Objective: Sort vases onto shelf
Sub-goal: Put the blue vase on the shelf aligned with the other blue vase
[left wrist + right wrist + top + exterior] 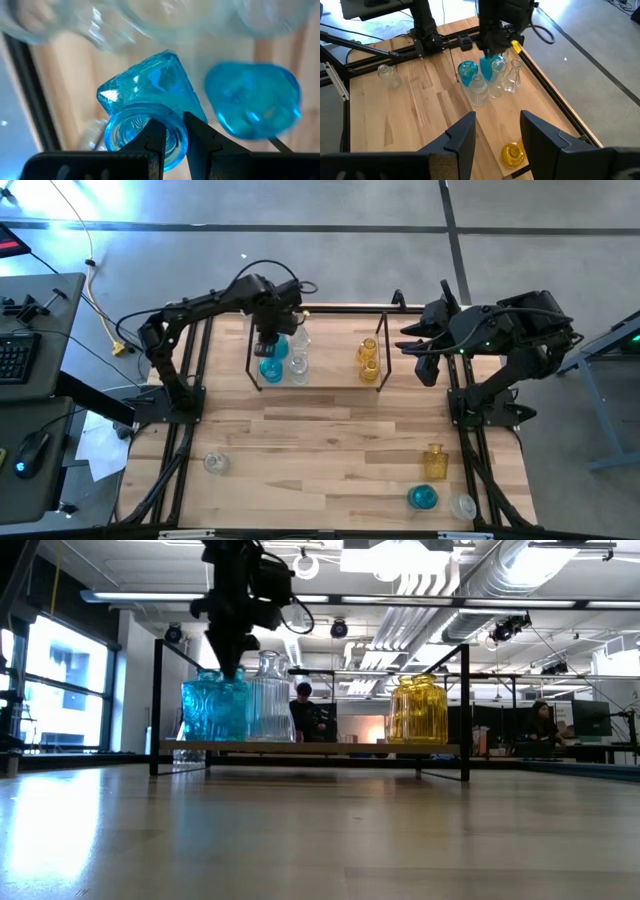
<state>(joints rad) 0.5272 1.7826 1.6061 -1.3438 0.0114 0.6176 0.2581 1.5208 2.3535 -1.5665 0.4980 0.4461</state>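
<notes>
Left hand pinches blue vase rim on shelf.

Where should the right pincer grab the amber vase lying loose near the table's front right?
By the narrow neck of the amber vase, coming straight down from above. It lies on its side, the neck is slimmer than the squarish body, and the blue vase sits close beside it, crowding a side approach.

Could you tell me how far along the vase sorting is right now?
Done: the shelf holds blue and clear vases at its left end and amber vases at its right. In hand: the left gripper pinches the rim of a blue vase at the shelf's left end. The right gripper waits open beside the shelf. Left: one clear vase front-left, and an amber, blue and clear one front-right.
</notes>
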